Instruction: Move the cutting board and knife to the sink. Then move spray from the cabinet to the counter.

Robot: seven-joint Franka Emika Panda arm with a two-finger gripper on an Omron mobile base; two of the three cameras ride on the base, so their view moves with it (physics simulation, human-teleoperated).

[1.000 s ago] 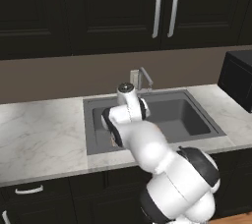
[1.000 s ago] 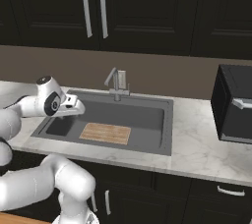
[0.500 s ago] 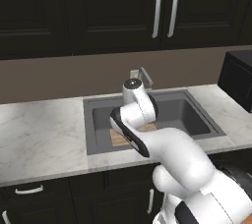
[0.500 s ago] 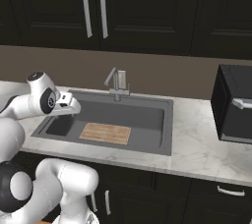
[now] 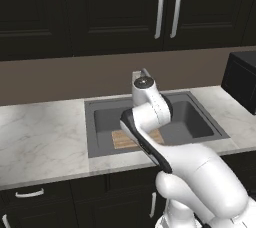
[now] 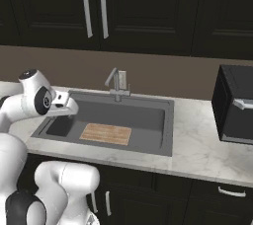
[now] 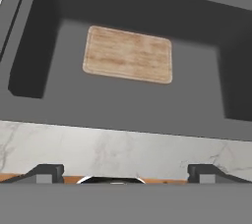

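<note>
I see my white arm folded over the dark-grey sink's (image 6: 165, 120) front edge, claw (image 7: 118, 171) spread wide and empty above the flat light-brown wooden cutting board (image 7: 128, 54).

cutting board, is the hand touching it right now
Apart. The hand view shows the hand open, back over the counter, with the cutting board lying alone in the sink.

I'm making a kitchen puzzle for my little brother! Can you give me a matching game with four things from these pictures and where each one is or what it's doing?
Things:
1. board
2. faucet
3. microwave
4. gripper

Places or states:
A. at the sink's back edge
B. open, holding nothing
C. flat on the sink's floor
D. on the counter, right of the sink

Pairs: 1-C, 2-A, 3-D, 4-B
</note>
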